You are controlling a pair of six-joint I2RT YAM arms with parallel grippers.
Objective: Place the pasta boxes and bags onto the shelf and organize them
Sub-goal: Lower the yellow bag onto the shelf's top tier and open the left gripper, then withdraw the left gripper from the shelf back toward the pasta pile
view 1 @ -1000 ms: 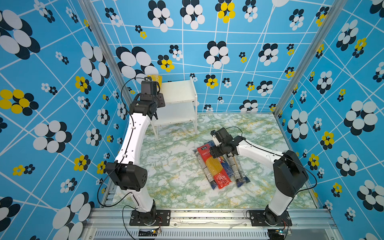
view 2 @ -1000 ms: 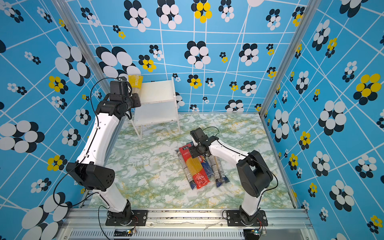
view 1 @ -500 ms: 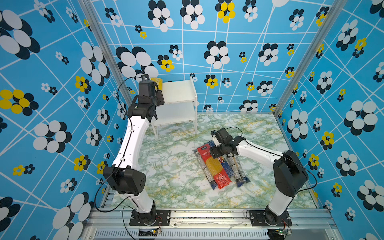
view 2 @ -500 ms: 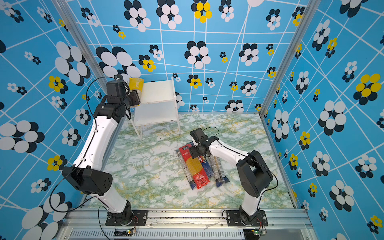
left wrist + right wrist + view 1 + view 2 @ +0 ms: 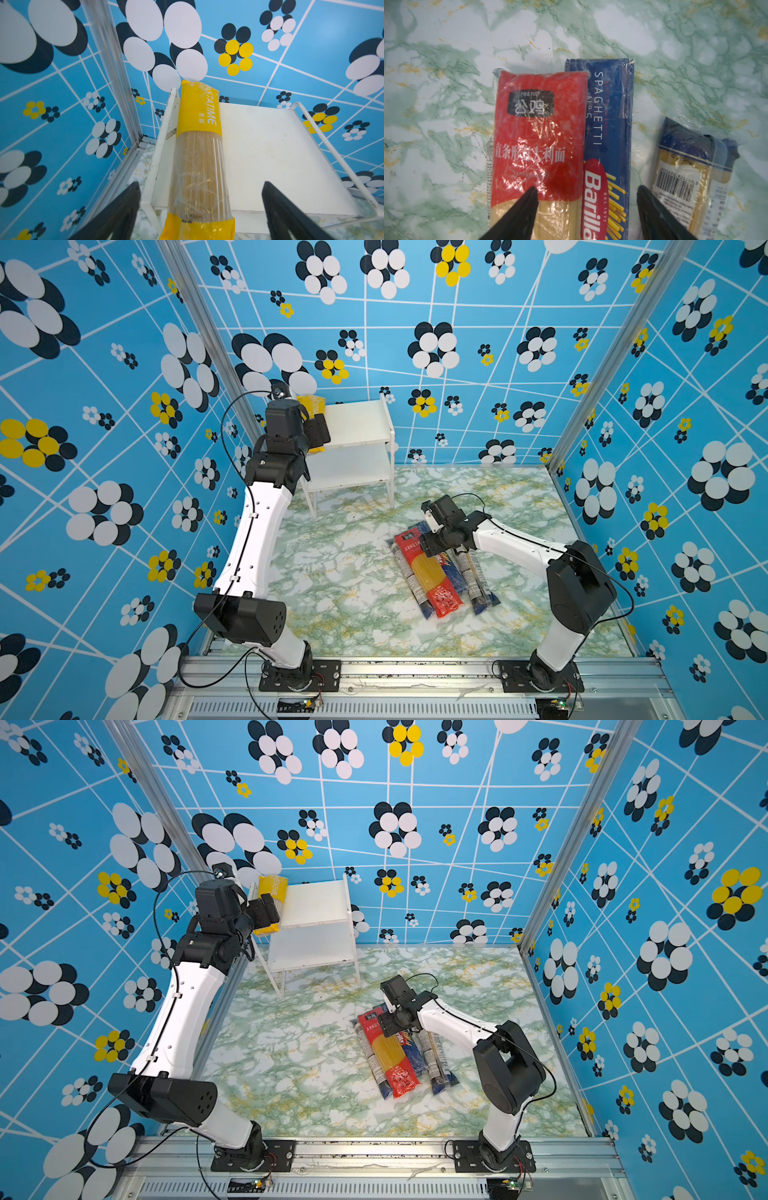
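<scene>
The white two-tier shelf (image 5: pixel 361 427) (image 5: pixel 316 903) (image 5: pixel 270 155) stands in the back left corner. A yellow bag (image 5: pixel 309 404) (image 5: pixel 272 886) (image 5: pixel 197 145) of spaghetti lies along the left edge of its top board, with its near end past the front edge. My left gripper (image 5: pixel 318 431) (image 5: pixel 201 184) is open at that end, its jaws wide on either side of the bag and clear of it. On the floor lie a red bag (image 5: pixel 428 572) (image 5: pixel 539 128), a dark blue Barilla box (image 5: pixel 453 568) (image 5: pixel 610 116) and slim text-covered bags (image 5: pixel 473 576) (image 5: pixel 691 166). My right gripper (image 5: pixel 432 545) (image 5: pixel 587 188) hangs open over the box and the red bag's edge.
Patterned blue walls close in at the back and both sides, and the shelf's left side sits close to the corner post (image 5: pixel 116 83). The shelf's lower board (image 5: pixel 353 468) holds nothing. Marbled floor (image 5: pixel 340 572) lies between the shelf and the pile of packs.
My left gripper has opened and let go of the yellow bag, which now rests on the shelf's top board. The right arm has barely moved.
</scene>
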